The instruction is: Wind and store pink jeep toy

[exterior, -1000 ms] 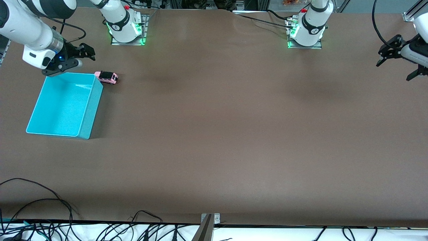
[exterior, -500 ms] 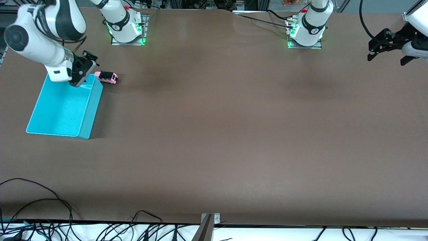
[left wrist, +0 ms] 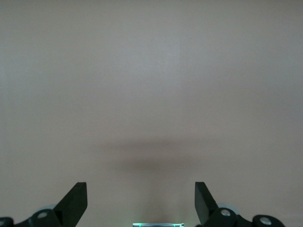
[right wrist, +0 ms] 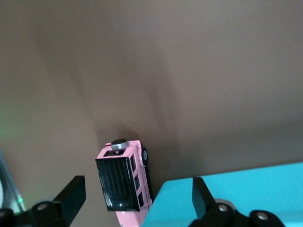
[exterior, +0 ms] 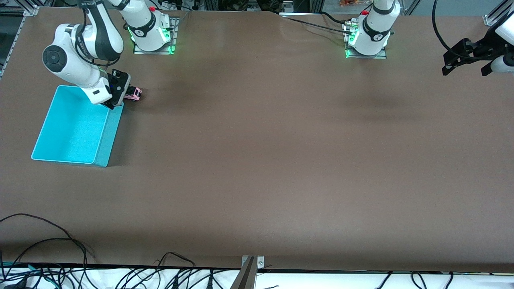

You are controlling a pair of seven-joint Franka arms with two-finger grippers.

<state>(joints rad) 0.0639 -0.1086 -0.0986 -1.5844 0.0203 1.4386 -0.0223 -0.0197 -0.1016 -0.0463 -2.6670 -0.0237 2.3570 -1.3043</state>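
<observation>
the pink jeep toy (exterior: 134, 93) sits on its wheels on the table (exterior: 257, 160), just beside the corner of the turquoise bin (exterior: 76, 126) that lies farthest from the front camera, toward the right arm's end of the table. in the right wrist view the pink jeep toy (right wrist: 124, 179) shows a ribbed black roof, a small round spare wheel on its tail and dark wheels; its body runs close along the bin's wall (right wrist: 227, 189).

the right end effector (exterior: 116, 91) hangs low over the bin corner and the toy, fingers spread wide and holding nothing. the left end effector (exterior: 466, 56) waits over the left arm's end of the table, also wide open and empty.

the toy looks like a small hard shell, probably light and stiff, so it should take a firm pinch without giving. its smooth painted sides may slip, and free wheels would let it roll under a sideways nudge. the best hold is likely across the two flat side walls at mid-body, above the wheels, leaving them free for winding. the bin wall so close to one side leaves little room for a finger there.
</observation>
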